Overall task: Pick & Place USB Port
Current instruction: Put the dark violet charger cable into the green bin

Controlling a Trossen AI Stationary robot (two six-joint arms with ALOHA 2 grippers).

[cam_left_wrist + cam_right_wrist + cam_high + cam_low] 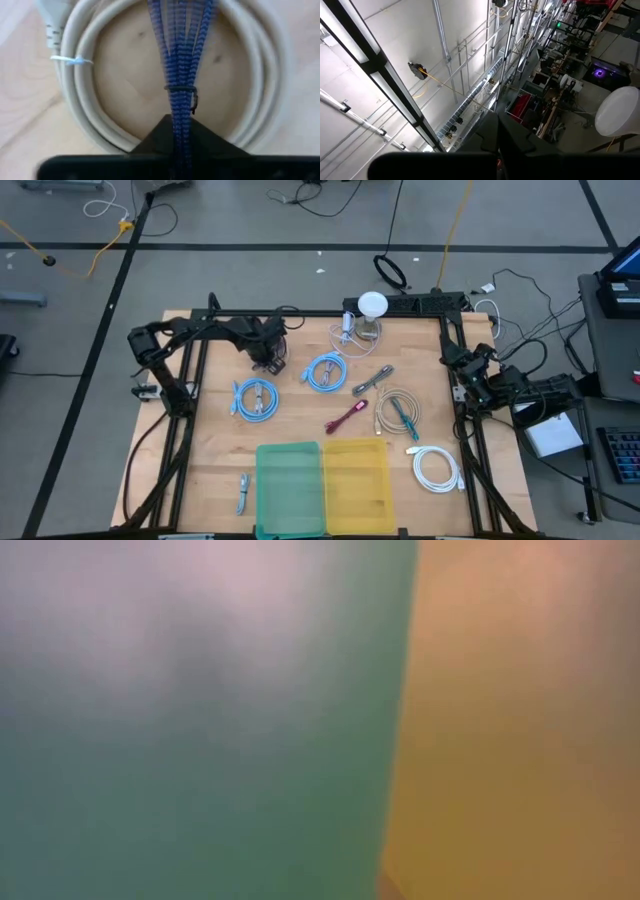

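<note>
Left gripper point(269, 363) is down at the far-left part of the light wooden table point(210, 450), over a coil there; fingers closed on the blue-and-white braided cable bundle point(180, 65); in the left wrist view the strands run straight into the pinch between the two dark fingers point(150, 142), just past a thin black tie; a pale grey round cable coil point(80, 100) lies flat on the wood around the strands, a small translucent tie on one side. So the grasp looks made, lift not yet started, as far as I can judge.

Right gripper point(497, 150) is parked at the right edge of the table, pointing up at the ceiling; fingers fully closed, holding nothing.

Bins: green plastic tray point(290, 475) and yellow plastic tray point(355, 472) sit side by side at the near edge; both look empty from above; low view is filled by their walls, nothing else readable.

Left on the table: two blue coiled cables point(255, 398), a dark red cable point(347, 417), a grey cable point(372, 380), a beige coil with a teal cable point(398, 412), a white coiled cable point(435, 467), a small grey adapter point(243, 492) near the green tray.

Progress: early; nothing placed; first pick in hand, carry and drop to a tray remaining, then the rest.
</note>
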